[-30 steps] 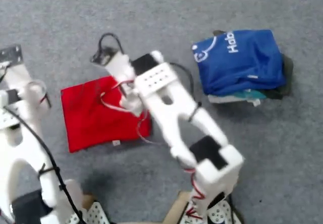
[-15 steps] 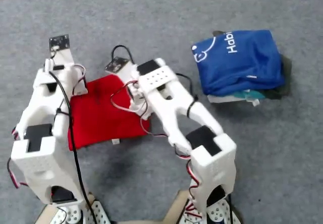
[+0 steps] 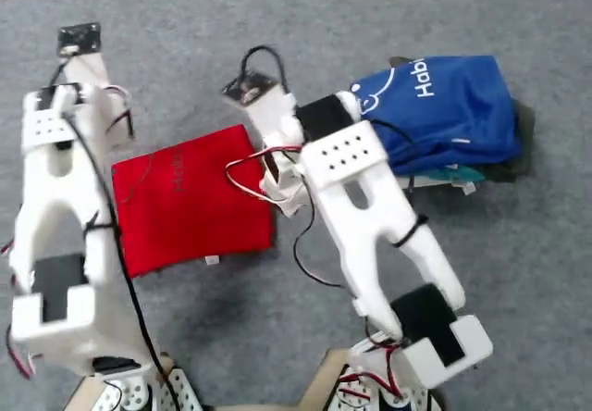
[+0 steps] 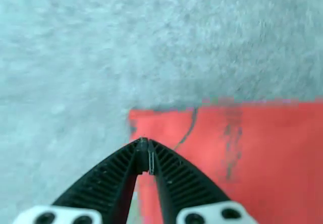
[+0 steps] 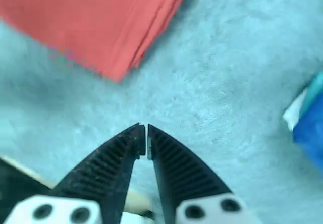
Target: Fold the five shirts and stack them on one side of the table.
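A folded red shirt lies flat on the grey table, left of centre. A stack of folded shirts with a blue shirt on top sits at the right. My left gripper is shut and holds nothing. It hangs just above the red shirt near its far left corner. My right gripper is shut too, with nothing in it. It hovers over bare table between the red shirt's corner and the blue shirt.
White, teal and dark shirt edges stick out under the blue one. The grey table runs to a far edge at the back. Both arm bases stand at the front edge.
The left arm swung in from the left edge and stretched out to the red shirt's far left corner. The right arm lifted off the red shirt and shifted right toward the stack.
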You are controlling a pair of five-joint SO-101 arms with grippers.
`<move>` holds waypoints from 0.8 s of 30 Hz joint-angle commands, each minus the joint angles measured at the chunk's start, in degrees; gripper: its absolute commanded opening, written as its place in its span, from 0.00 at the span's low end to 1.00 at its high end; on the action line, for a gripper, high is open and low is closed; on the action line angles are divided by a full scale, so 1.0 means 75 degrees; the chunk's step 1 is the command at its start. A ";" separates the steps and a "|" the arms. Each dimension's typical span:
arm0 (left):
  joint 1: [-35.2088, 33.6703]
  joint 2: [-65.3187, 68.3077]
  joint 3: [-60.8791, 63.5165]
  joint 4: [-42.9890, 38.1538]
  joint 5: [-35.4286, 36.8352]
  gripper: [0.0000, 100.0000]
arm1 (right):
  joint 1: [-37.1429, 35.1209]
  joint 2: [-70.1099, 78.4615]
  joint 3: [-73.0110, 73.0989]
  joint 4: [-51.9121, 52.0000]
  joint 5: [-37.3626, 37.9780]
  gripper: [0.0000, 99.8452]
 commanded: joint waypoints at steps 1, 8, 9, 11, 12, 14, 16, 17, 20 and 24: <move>-0.0486 -0.1160 0.0533 0.0738 -0.0387 0.03 | -0.0422 -0.0275 -0.0064 -0.0082 -0.2122 0.01; -0.0932 -0.4630 0.5152 -0.1254 -0.0399 0.03 | -0.1149 0.1670 -0.0100 -0.0914 -0.4337 0.06; -0.0955 -0.5064 0.5808 -0.1688 -0.0399 0.03 | -0.1172 0.2034 -0.0123 -0.1090 -0.4642 0.10; -0.1037 -0.5685 0.6863 -0.2344 -0.0352 0.03 | -0.1219 0.2714 -0.0135 -0.1371 -0.5181 0.20; -0.1084 -0.5908 0.7179 -0.2532 -0.0352 0.03 | -0.1301 0.2960 -0.0170 -0.1430 -0.5368 0.25; -0.1272 -0.6072 0.7566 -0.2766 -0.0340 0.03 | -0.1500 0.3370 -0.0393 -0.1418 -0.5556 0.34; -0.1401 -0.6060 0.7625 -0.2860 -0.0340 0.03 | -0.1664 0.3593 -0.0627 -0.1418 -0.5568 0.40; -0.1401 -0.6060 0.7672 -0.2989 -0.0340 0.03 | -0.1711 0.3640 -0.0756 -0.1418 -0.5568 0.42; -0.1436 -0.6060 0.7754 -0.3446 -0.0340 0.03 | -0.1770 0.3651 -0.1119 -0.1418 -0.5568 0.43; -0.1389 -0.6060 0.8211 -0.3927 0.0141 0.03 | -0.1758 0.3651 -0.1659 -0.1371 -0.5579 0.43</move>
